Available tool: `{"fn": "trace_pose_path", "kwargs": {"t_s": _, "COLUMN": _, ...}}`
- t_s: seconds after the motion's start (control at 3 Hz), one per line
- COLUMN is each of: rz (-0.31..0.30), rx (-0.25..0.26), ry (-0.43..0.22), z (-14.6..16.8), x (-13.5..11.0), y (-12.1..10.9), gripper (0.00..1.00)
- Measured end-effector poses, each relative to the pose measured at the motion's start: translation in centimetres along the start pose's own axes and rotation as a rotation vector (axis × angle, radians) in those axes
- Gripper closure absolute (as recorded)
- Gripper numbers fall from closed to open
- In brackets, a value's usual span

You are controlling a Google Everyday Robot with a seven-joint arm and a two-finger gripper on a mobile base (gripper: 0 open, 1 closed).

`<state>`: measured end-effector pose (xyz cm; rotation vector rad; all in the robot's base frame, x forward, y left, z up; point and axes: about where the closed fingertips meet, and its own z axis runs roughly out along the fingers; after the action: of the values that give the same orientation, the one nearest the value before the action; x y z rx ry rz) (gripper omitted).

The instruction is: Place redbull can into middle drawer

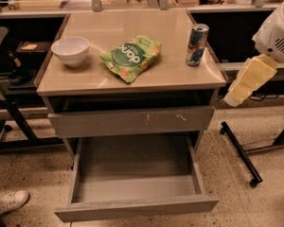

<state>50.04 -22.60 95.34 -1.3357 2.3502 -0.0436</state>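
Observation:
The redbull can (197, 45), blue and silver, stands upright near the right edge of the cabinet top. The middle drawer (137, 171) is pulled out below, with a bare grey floor and a plain front. My gripper (248, 79) is the pale cream end of the white arm at the right. It hangs in the air beside the cabinet's right side, about level with the top of the can and apart from it, and holds nothing that I can see.
A white bowl (71, 50) and a green snack bag (131, 56) lie on the cabinet top (99, 82). A grey drawer front with pale scratch marks (132, 122) sits above the open drawer. A black stand leg (241, 155) crosses the floor at right. A shoe (9, 202) shows at lower left.

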Motion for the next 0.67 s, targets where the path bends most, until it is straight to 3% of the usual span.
{"fn": "trace_pose_path", "kwargs": {"t_s": 0.33, "rz": 0.000, "rx": 0.000, "ry": 0.000, "z": 0.0, "x": 0.0, "y": 0.0, "gripper": 0.00}}
{"fn": "trace_pose_path", "kwargs": {"t_s": 0.67, "rz": 0.097, "rx": 0.013, "ry": -0.066, "z": 2.0, "x": -0.7, "y": -1.7, "gripper": 0.00}}
